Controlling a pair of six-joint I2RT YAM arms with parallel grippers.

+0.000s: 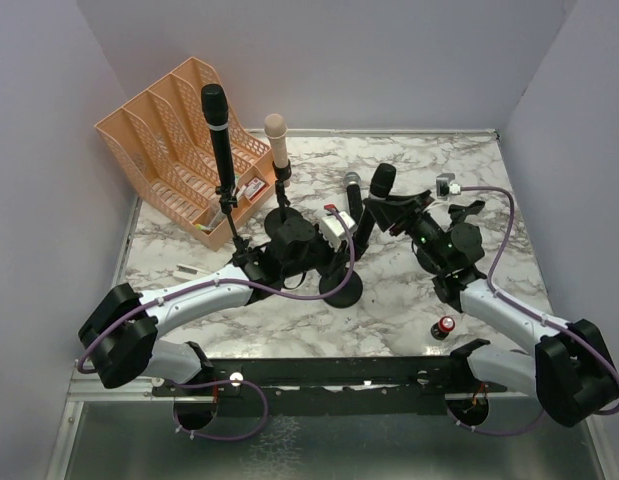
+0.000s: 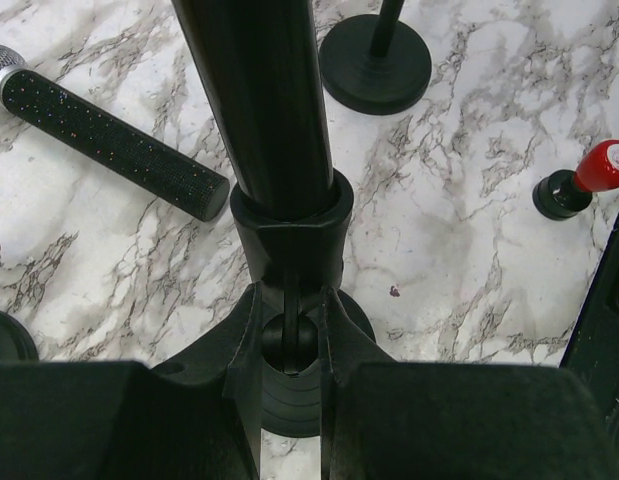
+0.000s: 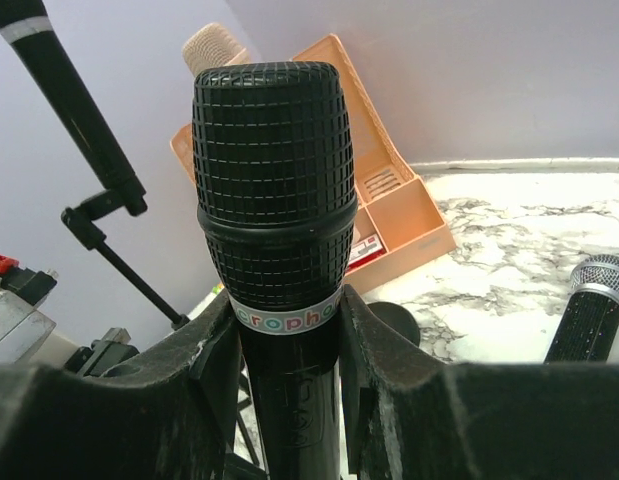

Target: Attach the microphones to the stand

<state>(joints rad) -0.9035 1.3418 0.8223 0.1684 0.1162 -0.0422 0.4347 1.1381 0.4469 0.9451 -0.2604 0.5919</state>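
An orange file rack (image 1: 184, 125) sits at the upper left of the marble worktop (image 1: 489, 200). Just right of it, a tall black microphone (image 1: 217, 120) with a pale band below its head stands nearly upright, clipped on the first stand (image 1: 227, 192). Next to it is a peach-pink microphone (image 1: 277, 140), shorter and also upright, held in the clip of the second stand (image 1: 282, 172).

At centre, the left gripper (image 2: 289, 350) is closed on the neck of the third stand (image 2: 289, 235), just under its ring clip. A thick black barrel runs down into that clip.

Right of centre, a silver-headed microphone (image 1: 353, 195) lies flat on the worktop; its body is black and speckled.

Just beside it is the black mesh-headed microphone (image 3: 274, 180), tilted with its head up. It has a white lettered band under the head. The right gripper (image 3: 289, 320) is clamped on its body just below that band.

A small red-handled stamp (image 1: 445, 327) stands at lower right.
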